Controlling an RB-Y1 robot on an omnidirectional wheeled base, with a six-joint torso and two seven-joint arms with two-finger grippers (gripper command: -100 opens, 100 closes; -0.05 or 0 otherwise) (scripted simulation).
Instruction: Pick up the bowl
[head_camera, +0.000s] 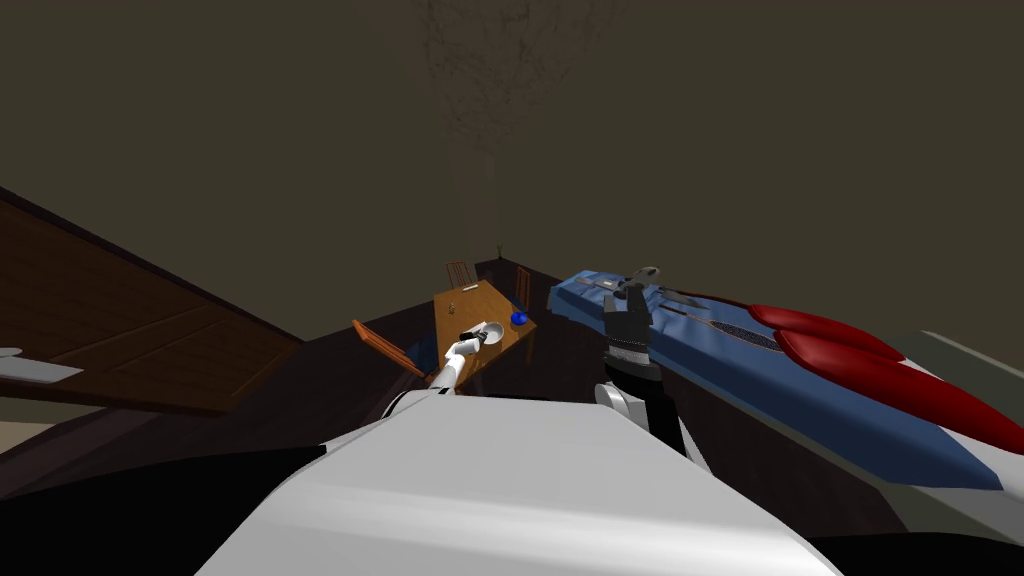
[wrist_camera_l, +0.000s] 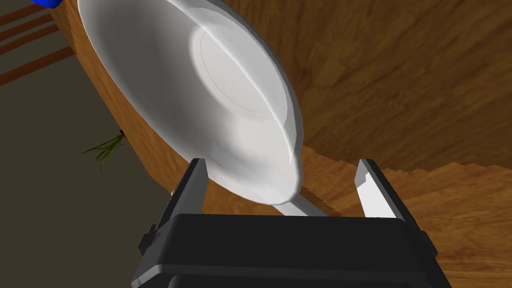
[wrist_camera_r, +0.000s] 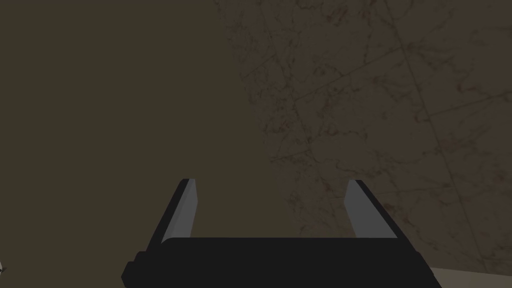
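Note:
A white bowl (wrist_camera_l: 200, 100) rests on the wooden table (wrist_camera_l: 400, 75), seen tilted from my left hand. My left gripper (wrist_camera_l: 282, 167) is open, and the bowl's near rim reaches in between its two fingers without either finger touching it. In the head view the bowl (head_camera: 493, 330) sits near the table's (head_camera: 465, 305) front edge with my left gripper (head_camera: 478, 338) right beside it. My right gripper (head_camera: 636, 284) is raised in front of the bed's far end, and the right wrist view shows that gripper (wrist_camera_r: 270, 200) open with nothing held.
A small blue object (head_camera: 518, 318) stands on the table just right of the bowl. Wooden chairs (head_camera: 385, 345) surround the table. A blue bed (head_camera: 800, 390) with red pillows (head_camera: 880, 370) lies to the right. A small plant (wrist_camera_l: 105, 147) sits by the wall.

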